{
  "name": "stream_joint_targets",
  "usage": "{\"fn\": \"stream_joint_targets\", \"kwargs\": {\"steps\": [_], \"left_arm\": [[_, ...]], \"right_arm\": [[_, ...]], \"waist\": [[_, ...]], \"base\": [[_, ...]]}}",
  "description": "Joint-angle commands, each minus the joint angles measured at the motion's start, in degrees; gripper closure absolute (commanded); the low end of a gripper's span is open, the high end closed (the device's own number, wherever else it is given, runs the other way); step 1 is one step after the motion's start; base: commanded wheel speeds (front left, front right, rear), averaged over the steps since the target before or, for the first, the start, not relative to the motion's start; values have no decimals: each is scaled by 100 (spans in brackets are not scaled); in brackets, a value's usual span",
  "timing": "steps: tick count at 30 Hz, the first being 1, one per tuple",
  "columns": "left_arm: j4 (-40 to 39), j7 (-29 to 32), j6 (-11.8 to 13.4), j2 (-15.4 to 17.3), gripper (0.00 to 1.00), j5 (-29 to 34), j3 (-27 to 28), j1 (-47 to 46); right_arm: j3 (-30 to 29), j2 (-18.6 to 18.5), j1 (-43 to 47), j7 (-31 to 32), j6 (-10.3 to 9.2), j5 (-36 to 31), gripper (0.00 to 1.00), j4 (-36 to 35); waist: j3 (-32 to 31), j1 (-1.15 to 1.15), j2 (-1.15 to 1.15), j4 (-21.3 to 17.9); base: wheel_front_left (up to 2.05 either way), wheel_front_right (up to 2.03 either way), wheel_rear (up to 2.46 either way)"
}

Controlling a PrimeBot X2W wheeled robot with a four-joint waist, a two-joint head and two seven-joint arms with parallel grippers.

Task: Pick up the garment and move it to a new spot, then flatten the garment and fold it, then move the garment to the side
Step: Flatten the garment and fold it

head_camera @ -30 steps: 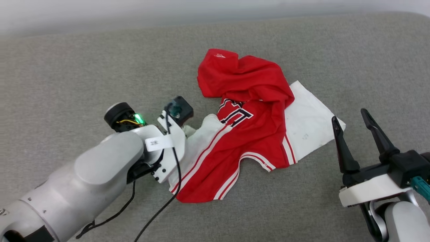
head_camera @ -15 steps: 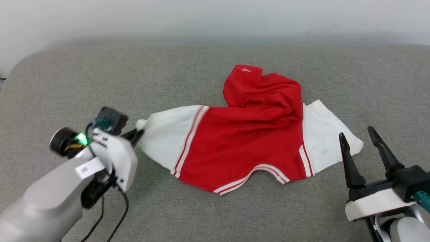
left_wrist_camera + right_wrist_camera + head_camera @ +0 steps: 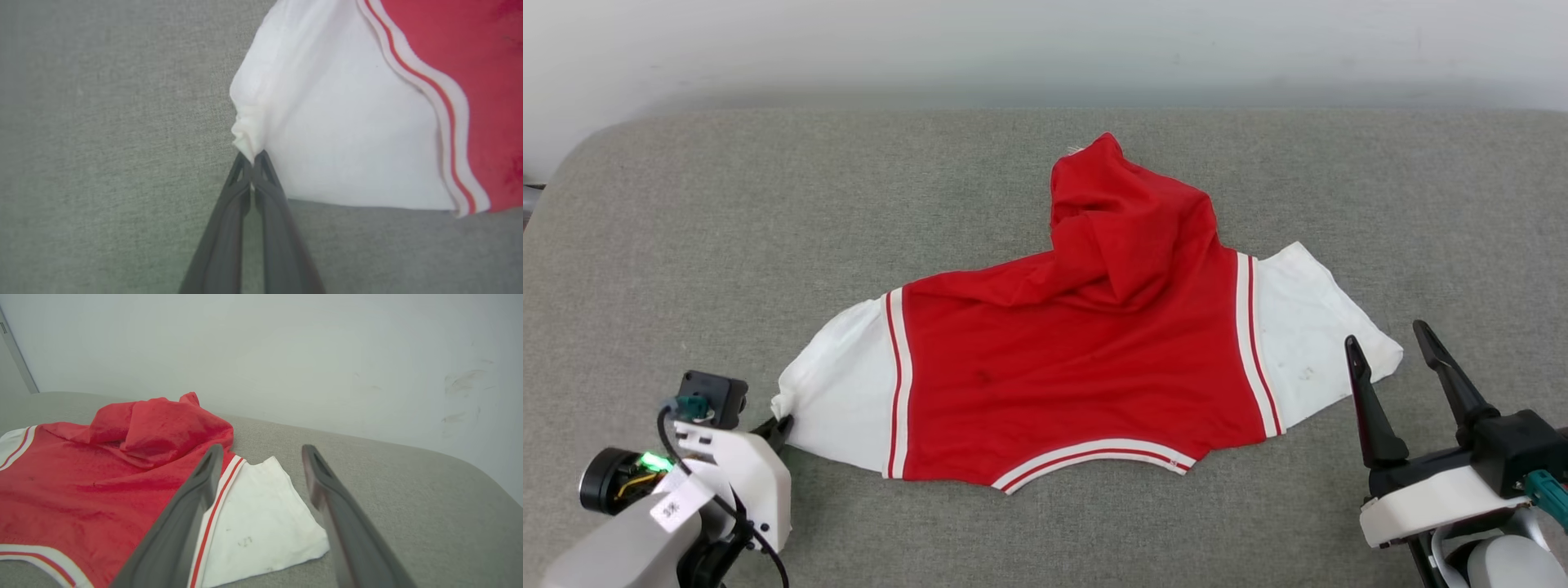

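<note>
Dragged leftward and closer to the robot than half a second ago, the garment (image 3: 1078, 367) lies spread wide on the grey cushion (image 3: 768, 212). Its red body is flatter, with a rumpled red fold heaped at the far side and curved striped trim at the near edge. The white sleeve on the left is drawn to a bunched tip, pinched between the closed fingers of the left gripper (image 3: 253, 157), which has retreated to the lower left. The right gripper (image 3: 1386, 332) hangs just beside the other white sleeve, fingers apart and empty, placed as before.
</note>
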Motion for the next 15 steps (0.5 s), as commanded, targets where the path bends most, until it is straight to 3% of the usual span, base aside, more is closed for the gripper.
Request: {"fn": "stream_joint_targets", "kwargs": {"steps": [1,3,4,5,6,11,15], "left_arm": [[157,3,-38,-63,100,-49,-15,108],[276,-2,-92,-164,100,-96,-35,142],[320,-17,-123,-220,86,-134,-13,159],[360,-57,-137,-254,10,-121,-3,157],[390,-113,-133,-274,0,-115,15,129],[281,-403,-99,-158,0,11,125,-175],[-119,-276,-89,72,0,31,206,-436]], "right_arm": [[2,-24,26,-14,-6,-19,0,37],[-4,-37,35,-14,-6,-15,0,65],[-16,-39,51,-14,-6,-9,0,74],[-29,-37,73,-14,-6,-4,0,81],[-41,-35,87,-14,-6,0,0,89],[-83,-4,142,-14,-6,16,0,63],[-105,42,172,-14,-6,10,0,45]], "waist": [[-5,0,0,-8],[-21,0,0,-3],[-38,0,0,7],[-58,0,0,18],[-79,0,0,31],[-198,0,0,106],[-240,0,0,160]], "base": [[0,0,0],[0,0,0],[0,0,0],[0,0,0],[0,0,0],[0,0,0],[0,0,0]]}}
